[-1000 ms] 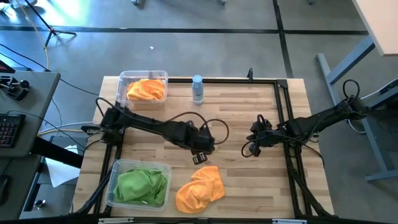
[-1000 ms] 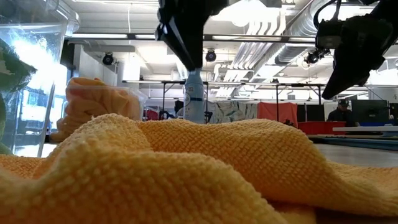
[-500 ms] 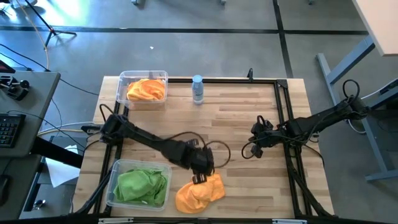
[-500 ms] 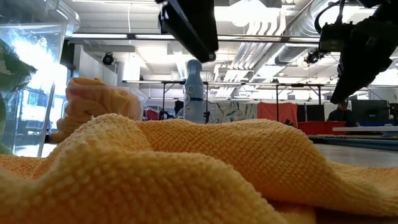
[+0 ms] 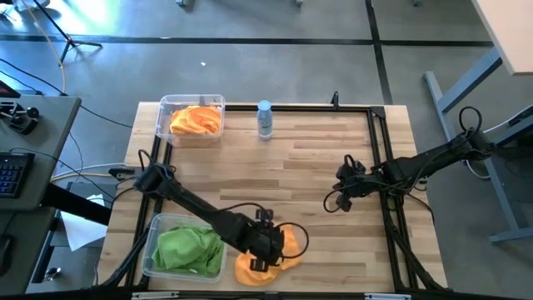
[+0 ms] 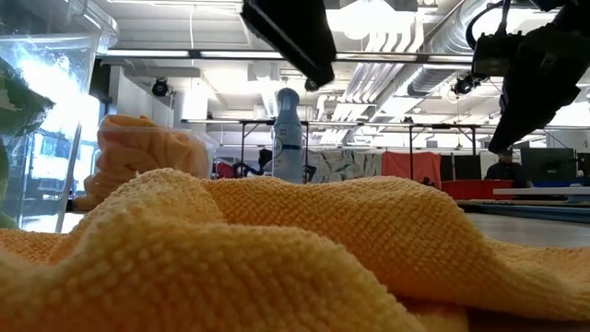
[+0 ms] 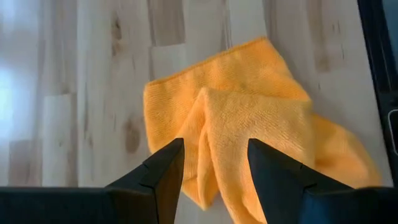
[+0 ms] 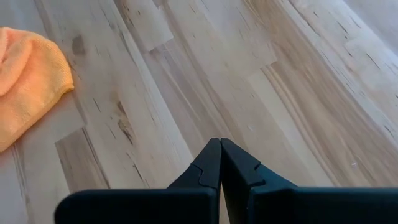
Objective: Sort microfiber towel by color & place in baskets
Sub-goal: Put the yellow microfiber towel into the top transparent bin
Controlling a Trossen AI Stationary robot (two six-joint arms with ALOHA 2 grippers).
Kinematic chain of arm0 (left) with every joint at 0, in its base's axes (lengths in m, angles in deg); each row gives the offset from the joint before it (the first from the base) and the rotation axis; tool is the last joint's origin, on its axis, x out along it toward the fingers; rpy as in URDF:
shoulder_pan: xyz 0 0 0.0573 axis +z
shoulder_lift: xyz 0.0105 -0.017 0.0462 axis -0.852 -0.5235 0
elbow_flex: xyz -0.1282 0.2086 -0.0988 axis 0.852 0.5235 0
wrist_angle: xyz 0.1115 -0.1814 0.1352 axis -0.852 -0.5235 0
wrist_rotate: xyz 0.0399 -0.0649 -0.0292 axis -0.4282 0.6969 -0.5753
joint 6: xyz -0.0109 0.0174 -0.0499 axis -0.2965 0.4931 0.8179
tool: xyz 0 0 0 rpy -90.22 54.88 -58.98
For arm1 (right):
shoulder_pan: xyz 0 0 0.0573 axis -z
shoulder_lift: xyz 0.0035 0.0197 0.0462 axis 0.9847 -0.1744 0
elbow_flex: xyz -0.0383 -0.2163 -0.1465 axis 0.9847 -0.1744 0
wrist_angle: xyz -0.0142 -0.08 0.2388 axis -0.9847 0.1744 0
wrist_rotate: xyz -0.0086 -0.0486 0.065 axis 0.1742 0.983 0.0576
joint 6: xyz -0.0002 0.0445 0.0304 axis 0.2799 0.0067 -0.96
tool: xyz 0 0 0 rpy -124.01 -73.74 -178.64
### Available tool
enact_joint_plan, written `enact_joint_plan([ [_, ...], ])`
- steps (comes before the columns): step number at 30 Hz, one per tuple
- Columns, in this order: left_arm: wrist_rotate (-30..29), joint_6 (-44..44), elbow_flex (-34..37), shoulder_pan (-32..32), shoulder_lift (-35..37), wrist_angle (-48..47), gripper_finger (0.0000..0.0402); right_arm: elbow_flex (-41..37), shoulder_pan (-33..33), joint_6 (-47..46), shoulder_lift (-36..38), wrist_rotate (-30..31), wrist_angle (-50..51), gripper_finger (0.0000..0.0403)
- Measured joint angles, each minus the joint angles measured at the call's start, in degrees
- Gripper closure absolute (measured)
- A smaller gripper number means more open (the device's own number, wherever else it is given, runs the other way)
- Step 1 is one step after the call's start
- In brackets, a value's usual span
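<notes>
Left claw (image 7: 211, 168) now over orange towel (image 7: 249, 130) (parted).

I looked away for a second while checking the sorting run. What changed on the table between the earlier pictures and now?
The left gripper travelled from mid-table toward the near edge and now hovers open over the loose orange towel, gripping nothing yet. The right gripper stayed shut over bare wood. The orange towel, both baskets and the bottle did not move.
</notes>
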Motion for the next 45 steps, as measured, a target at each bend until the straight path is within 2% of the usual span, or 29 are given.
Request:
enact_joint_plan([
  [15, 7.78, 2.5, 0.0, 3.54, -6.0, 3.66, 0.0234, 0.0, -0.02, -0.15, 0.04, 0.0, -0.22, 0.0403],
  [23, 10.99, -1.47, 0.0, 3.32, -8.9, 4.53, 0.0236, 0.0, 0.0, -0.02, 0.02, 0.02, -0.31, 0.0403],
  [27, 11.05, -2.46, 0.0, 3.04, -9.6, 4.55, 0.0263, 0.0, -0.02, 0.0, 0.02, 0.04, -0.33, 0.0403],
  [32, 11.08, -2.03, -0.05, 3.49, -8.64, 3.92, 0.0342, 0.0, 0.0, 0.02, 0.02, 0.07, -0.31, 0.0403],
  [34, 11.41, -0.83, -1.59, 4.26, -8.33, 2.26, 0.0379, 0.0, -0.02, 0.02, 0.02, 0.07, -0.29, 0.0403],
  [36, 11.81, -0.62, -4.42, 5.24, -8.31, -0.78, 0.0394, 0.0, 0.0, 0.02, 0.02, 0.07, -0.26, 0.0403],
  [42, 10.52, -0.51, -14.71, 8.83, -8.29, -11.2, 0.0398, 0.0, -0.01, 0.03, 0.02, 0.17, 0.12, 0.0403],
  [45, 6.81, 2.01, -21.56, 11.19, -8.16, -19.02, 0.0399, 0.0, -0.01, 0.02, 0.02, 0.17, 0.26, 0.0403],
])
